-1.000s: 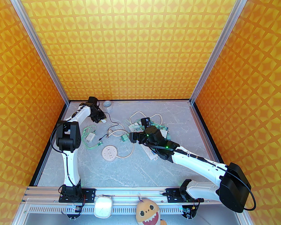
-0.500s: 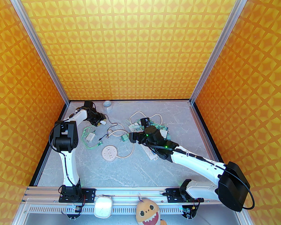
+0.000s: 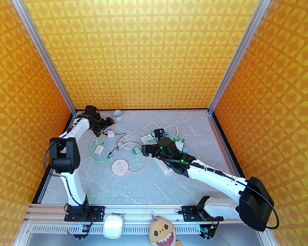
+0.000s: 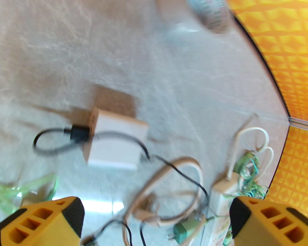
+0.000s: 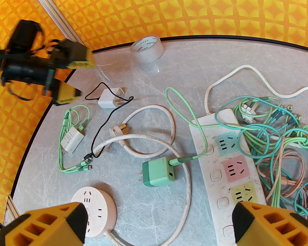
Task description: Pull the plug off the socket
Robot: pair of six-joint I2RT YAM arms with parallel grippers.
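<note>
A small white charger plug (image 3: 110, 134) with a thin black cable lies loose on the table at the back left, also seen at charger plug (image 4: 115, 142) and charger plug (image 5: 110, 97). My left gripper (image 3: 104, 125) hangs open just above and left of it, holding nothing; its yellow fingers (image 4: 46, 222) stand wide apart. A long white power strip (image 5: 228, 163) with pastel sockets lies under my open right gripper (image 5: 159, 227), with a tangle of green cables over its far end. A round pink socket (image 3: 120, 167) sits mid-table.
A green charger (image 5: 157, 172) and a white three-pin plug (image 5: 118, 131) on a thick white cord lie between the sockets. Another white charger (image 3: 99, 150) with a green cable lies at the left. A tape roll (image 3: 118, 114) stands by the back wall.
My left gripper, which held the white charger, has opened and drawn back to the left; the charger now lies on the table. The right arm has not moved.
</note>
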